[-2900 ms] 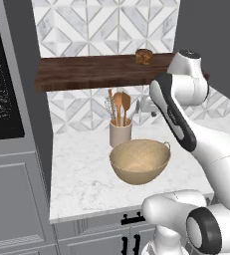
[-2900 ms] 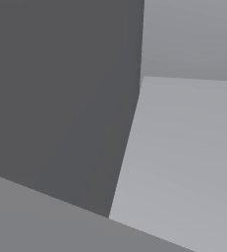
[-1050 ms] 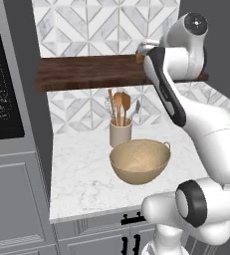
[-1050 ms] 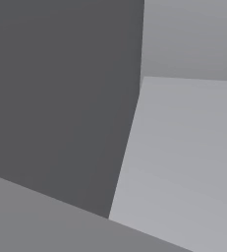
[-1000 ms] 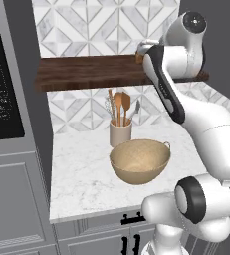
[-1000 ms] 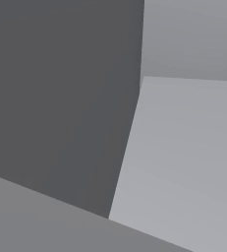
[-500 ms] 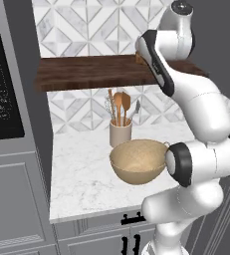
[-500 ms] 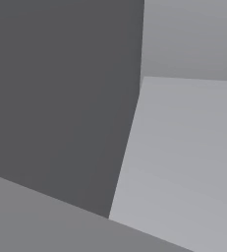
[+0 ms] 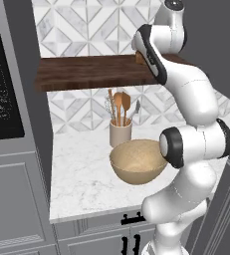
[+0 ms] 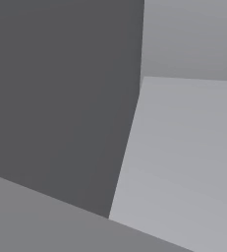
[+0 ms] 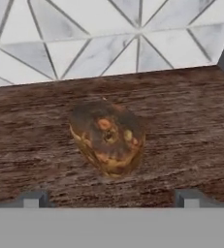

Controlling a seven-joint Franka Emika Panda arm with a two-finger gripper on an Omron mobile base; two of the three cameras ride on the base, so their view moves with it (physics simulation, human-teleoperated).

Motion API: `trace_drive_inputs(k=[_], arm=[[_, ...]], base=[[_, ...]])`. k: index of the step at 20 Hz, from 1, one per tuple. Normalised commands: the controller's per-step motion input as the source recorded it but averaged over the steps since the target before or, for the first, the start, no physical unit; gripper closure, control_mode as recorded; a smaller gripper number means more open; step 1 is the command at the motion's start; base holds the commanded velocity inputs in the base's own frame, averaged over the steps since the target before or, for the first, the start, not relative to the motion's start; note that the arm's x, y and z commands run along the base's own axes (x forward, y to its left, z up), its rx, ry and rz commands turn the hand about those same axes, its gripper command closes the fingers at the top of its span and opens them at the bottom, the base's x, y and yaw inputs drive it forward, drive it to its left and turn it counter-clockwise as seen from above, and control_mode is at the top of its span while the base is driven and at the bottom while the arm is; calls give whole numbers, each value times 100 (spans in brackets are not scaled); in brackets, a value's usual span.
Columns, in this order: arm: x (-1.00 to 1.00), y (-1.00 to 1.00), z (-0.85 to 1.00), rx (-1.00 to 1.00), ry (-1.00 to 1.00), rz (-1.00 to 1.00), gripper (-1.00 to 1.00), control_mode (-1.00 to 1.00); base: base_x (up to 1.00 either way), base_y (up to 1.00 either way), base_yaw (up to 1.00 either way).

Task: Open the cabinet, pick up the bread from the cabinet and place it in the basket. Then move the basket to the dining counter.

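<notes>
The bread, a lumpy golden-brown loaf, lies on the dark wood-grain board of the cabinet, just ahead of my open gripper. Its fingertips stand wide apart on either side of the loaf, and nothing is between them. From the left base view the arm reaches up to the cabinet board, and a sliver of bread shows beside the wrist. The tan woven basket sits empty on the worktop below. The dining counter is out of view.
A beige utensil cup with wooden spoons stands behind the basket on the marble worktop. A dark appliance and a grey tall unit rise at the left. Plain grey panels stand close in the right base view.
The arm has swung up and leftward, so the hand is now level with the cabinet board at the bread. The jaws have stayed open, and the basket has not moved.
</notes>
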Motion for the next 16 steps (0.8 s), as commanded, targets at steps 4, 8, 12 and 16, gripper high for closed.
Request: trace_drive_inputs(k=[4,8,12,16], arm=[[64,-1,-30,-2,-1,5,-100,-100],[53,0,-9,0,0,5,-100,-100],[43,0,-8,-3,0,2,-100,-100],[25,0,-20,-6,0,1,-100,-100]], base=[[0,0,0],[0,0,0],[0,0,0],[0,0,0]])
